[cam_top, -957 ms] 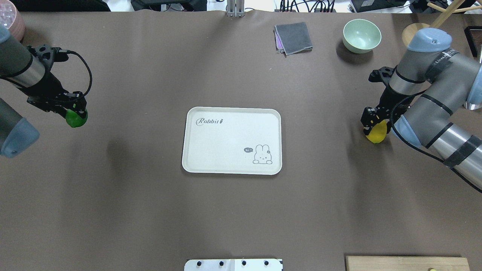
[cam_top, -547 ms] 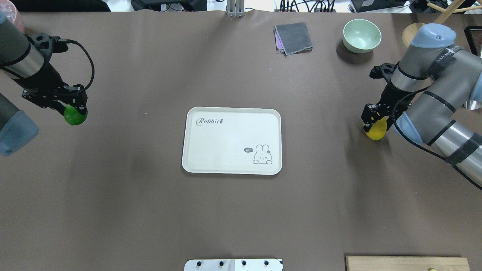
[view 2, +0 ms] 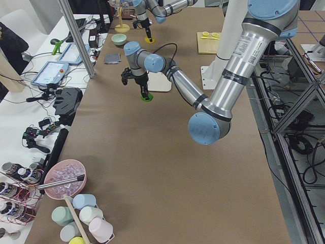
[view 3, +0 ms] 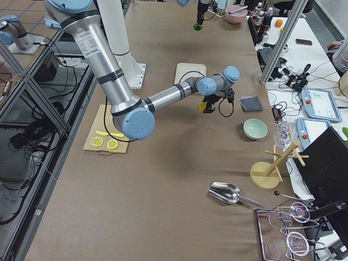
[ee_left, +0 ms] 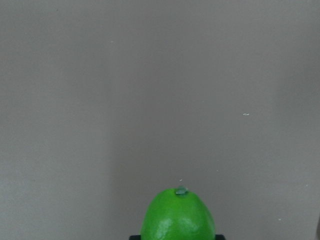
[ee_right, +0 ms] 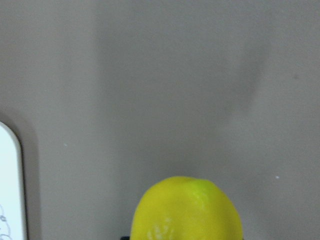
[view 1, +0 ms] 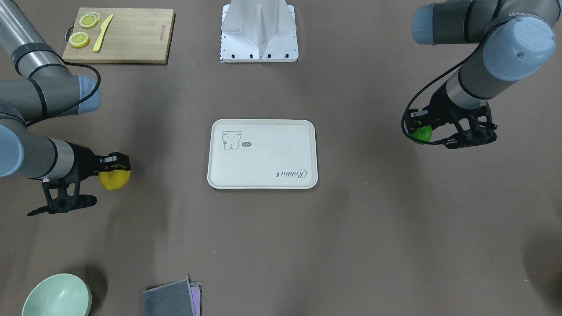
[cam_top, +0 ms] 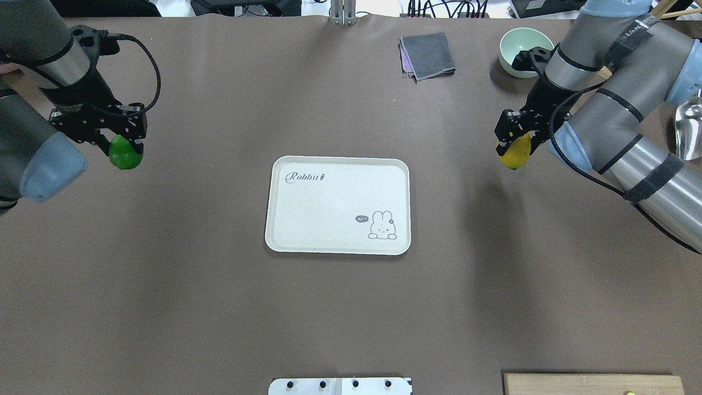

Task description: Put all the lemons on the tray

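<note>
Brown table (cam_top: 351, 312), tray (cam_top: 329, 203), 2 lemons (cam_top: 125, 156) (cam_top: 516, 154)

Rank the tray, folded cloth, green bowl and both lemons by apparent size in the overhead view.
1. tray
2. folded cloth and green bowl: about alike, bowl partly hidden
3. yellow lemon and green lemon: too close to rank, each partly hidden

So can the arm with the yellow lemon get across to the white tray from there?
Probably yes. The right gripper holds the yellow lemon above the table, and nothing stands between it and the tray, which has nothing on it.
</note>
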